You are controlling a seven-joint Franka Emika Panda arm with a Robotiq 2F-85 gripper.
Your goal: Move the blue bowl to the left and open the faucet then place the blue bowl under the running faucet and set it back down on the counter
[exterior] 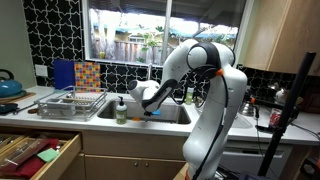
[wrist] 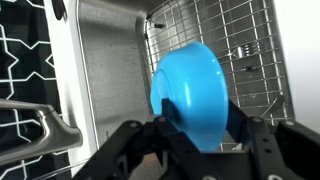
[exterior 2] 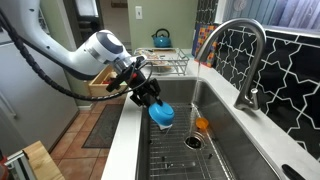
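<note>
My gripper [exterior 2: 150,99] is shut on the rim of the blue bowl [exterior 2: 162,114] and holds it tilted on edge over the steel sink basin, above the wire grid. In the wrist view the bowl [wrist: 190,88] sits between both fingers of the gripper [wrist: 202,120]. The faucet [exterior 2: 240,60] arches over the basin's far side, apart from the bowl; part of it also shows in the wrist view [wrist: 50,122]. I see no water stream. The pale counter [exterior 2: 122,140] runs beside the sink. In an exterior view the gripper [exterior: 150,106] and bowl [exterior: 154,114] are near the sink's rim.
A soap bottle [exterior: 121,110] stands at the sink's edge. A metal dish rack [exterior: 70,100] and a blue-green kettle [exterior: 8,85] are on the counter beyond it. An orange object [exterior 2: 203,125] lies in the basin. A drawer [exterior: 35,155] stands open below.
</note>
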